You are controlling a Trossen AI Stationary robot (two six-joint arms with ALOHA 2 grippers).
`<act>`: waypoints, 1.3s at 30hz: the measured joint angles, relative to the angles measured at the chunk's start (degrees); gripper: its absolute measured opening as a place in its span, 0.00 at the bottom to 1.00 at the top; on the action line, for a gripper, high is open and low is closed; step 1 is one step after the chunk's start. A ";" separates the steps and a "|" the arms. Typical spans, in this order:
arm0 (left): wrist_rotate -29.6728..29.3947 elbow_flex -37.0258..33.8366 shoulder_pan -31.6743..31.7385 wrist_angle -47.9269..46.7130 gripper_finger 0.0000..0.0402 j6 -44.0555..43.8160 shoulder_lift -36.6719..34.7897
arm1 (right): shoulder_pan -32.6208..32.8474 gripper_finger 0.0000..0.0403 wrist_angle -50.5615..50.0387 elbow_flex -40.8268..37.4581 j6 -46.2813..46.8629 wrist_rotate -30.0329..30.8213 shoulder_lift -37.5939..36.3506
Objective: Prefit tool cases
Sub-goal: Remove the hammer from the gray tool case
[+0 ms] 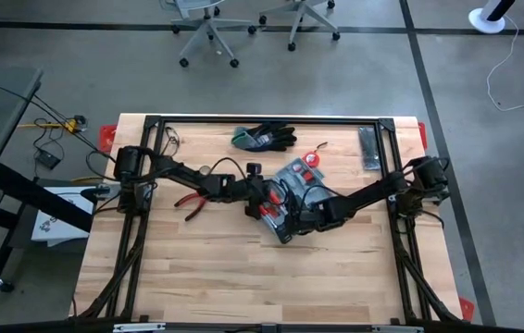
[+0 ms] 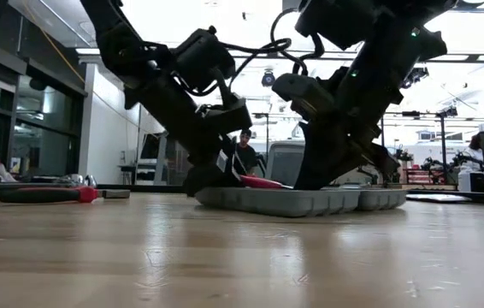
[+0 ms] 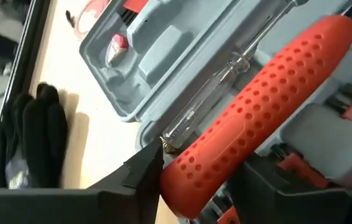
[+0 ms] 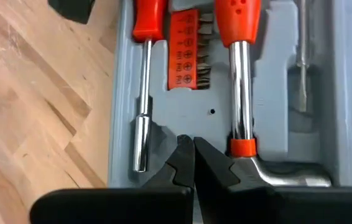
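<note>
Between the two sets of fingers, at the middle of the counter [image 1: 206, 277], the case [image 1: 290, 199] lies open and flat, its long axis running diagonally from near the left fingers toward the far right corner. Its moulded recesses face up, holding a nut driver [image 4: 142, 93], a strip of bits [image 4: 182, 53] and a hammer [image 4: 241, 87] with an orange grip.

Reaching in from its base at the counter's left edge, the left arm stretches nearly level across the wood, and the left gripper [image 1: 264, 196] sits over the case's near end. Its fingers [image 3: 140, 171] stand on either side of an orange dimpled handle [image 3: 257, 106], touching it or very nearly; whether they already squeeze it cannot be told. A clear-handled screwdriver [image 3: 216, 93] lies just beside that handle.

Coming from the right edge, the right arm slants down to the same case, and the right gripper [image 4: 193, 163] hovers low over the tray with its fingers pressed together, grasping nothing, tips between the nut driver and the hammer shaft.

From counter height the case's far half is only partly hidden behind both arms. Well beyond the fingers lie black gloves [image 1: 267, 137] and a dark bar [image 1: 370, 148]; red pliers [image 1: 191, 200] lie just left of the case.
</note>
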 joint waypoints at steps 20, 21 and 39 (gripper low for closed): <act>9.81 4.11 0.07 -7.17 0.27 4.69 0.20 | 1.32 0.00 5.13 -2.27 2.64 -0.02 -1.72; 10.22 4.37 0.03 -7.91 0.26 3.67 -0.09 | 1.39 0.00 4.72 -2.34 2.59 0.13 -2.49; 12.71 16.39 -1.09 -27.14 0.12 -3.89 -5.93 | 4.75 0.00 -17.78 -2.31 9.03 18.38 -22.97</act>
